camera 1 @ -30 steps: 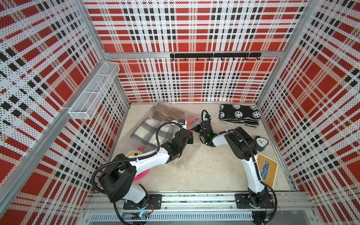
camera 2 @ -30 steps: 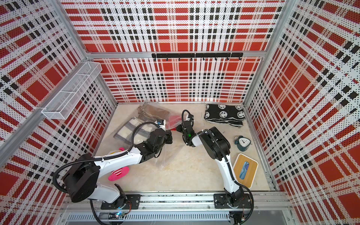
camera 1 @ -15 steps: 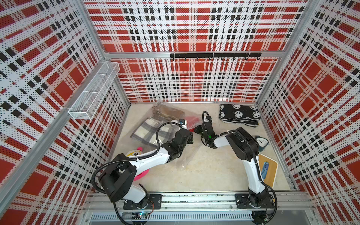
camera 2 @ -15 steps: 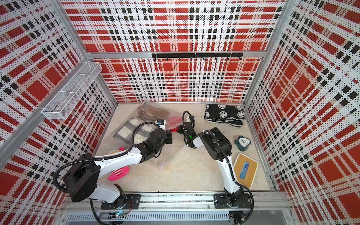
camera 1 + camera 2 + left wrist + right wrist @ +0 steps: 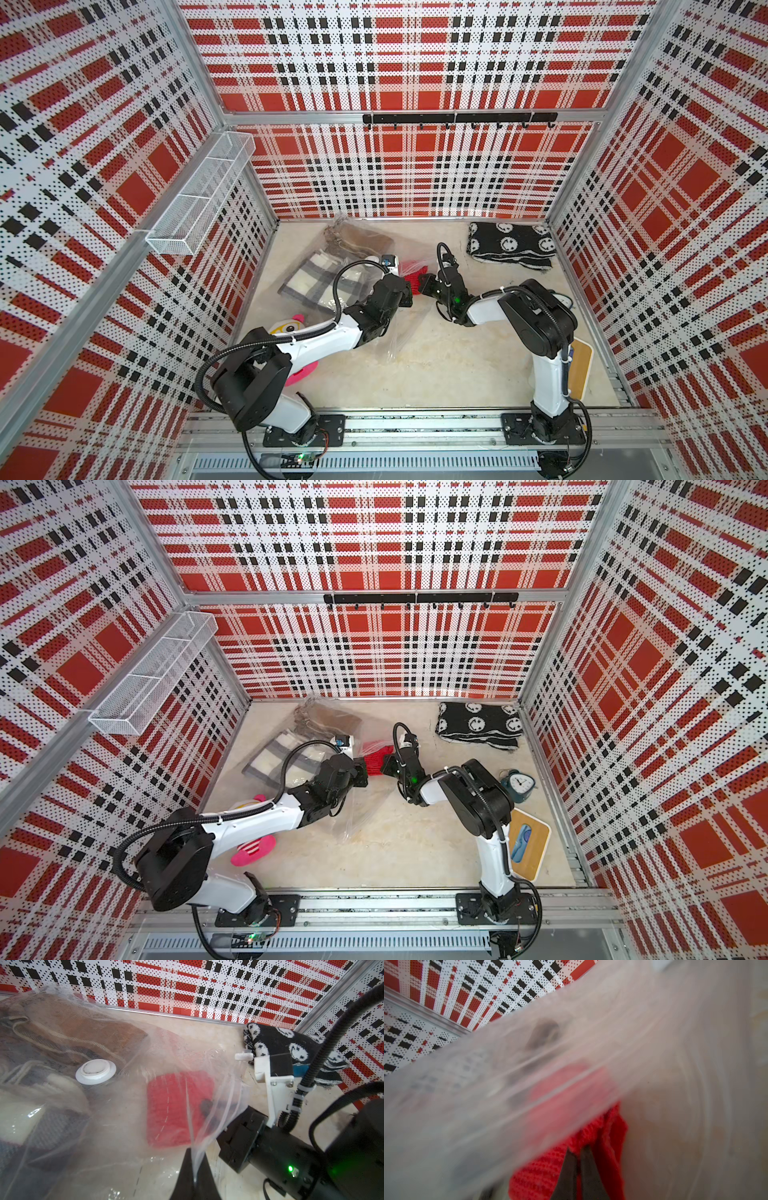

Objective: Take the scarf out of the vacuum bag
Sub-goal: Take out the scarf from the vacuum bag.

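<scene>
Red scarf (image 5: 176, 1109) sits just inside the open end of the vacuum bag (image 5: 108, 1142), right gripper (image 5: 578, 1157) pinched shut on its knit edge and left gripper (image 5: 194, 1167) clamped on the loose plastic, so I'd drag it out low and slow while left pins the film back.

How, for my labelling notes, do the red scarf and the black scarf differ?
Pattern: the red scarf is plain; the black scarf bears white smiley faces.
Place: the red scarf sits under the bag's clear film; the black scarf lies folded outside it.
Grip: the right pincer is shut on the red scarf; the black scarf is untouched.
Both look knitted.
</scene>
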Motion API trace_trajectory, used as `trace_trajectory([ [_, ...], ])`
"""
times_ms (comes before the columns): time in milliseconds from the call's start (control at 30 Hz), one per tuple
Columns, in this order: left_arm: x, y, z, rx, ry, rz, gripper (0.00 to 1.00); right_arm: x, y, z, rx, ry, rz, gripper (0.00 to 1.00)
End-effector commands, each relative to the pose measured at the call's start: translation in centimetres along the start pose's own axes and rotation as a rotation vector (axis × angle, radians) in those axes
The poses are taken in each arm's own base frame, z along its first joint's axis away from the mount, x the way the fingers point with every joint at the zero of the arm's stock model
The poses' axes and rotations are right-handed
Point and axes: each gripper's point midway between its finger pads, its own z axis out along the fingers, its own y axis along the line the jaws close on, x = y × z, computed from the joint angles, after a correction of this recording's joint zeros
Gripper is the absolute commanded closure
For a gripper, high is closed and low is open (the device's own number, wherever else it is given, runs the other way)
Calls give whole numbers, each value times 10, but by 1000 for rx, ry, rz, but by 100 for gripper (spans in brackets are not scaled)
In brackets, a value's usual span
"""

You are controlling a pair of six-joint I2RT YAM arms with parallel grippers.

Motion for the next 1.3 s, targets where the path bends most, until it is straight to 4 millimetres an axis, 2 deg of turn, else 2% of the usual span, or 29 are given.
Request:
trace_trajectory([
  [0,-10,-5,1,14,-16,-23,100,6,29,-17,-46,-16,-31,100],
  [67,-10,-6,1,19,-13,-25,100,13,26,-23,-47,-33,-11,100],
  [233,-12,-6,-2,22,-20,-30,100,24,15,-18,-36,-17,7,100],
  [333,-12,-6,-2,23,-20,-28,100,21,15,-22,-33,-28,-5,93],
  [400,-12,-7,-2,25,-21,-30,100,17,16,-27,-22,-38,-25,82],
  [433,-13,-7,-3,25,-22,-30,100,16,17,-30,-18,-34,-34,70],
  [500,-14,-7,-4,27,-24,-30,100,12,17,-34,-3,-37,-47,37],
  [533,-14,-7,-4,28,-27,-31,100,11,15,-37,8,-40,-53,30],
  [667,-16,-9,-6,31,-33,-32,100,4,17,-43,25,-53,-83,13],
  [767,-16,-9,-6,31,-32,-31,100,7,23,-32,21,-8,-105,10],
  [1000,-16,-7,-5,16,-37,-26,100,18,7,-5,96,33,-103,13],
  [1267,-14,-6,-4,13,-31,-27,100,33,-7,14,165,84,-114,16],
])
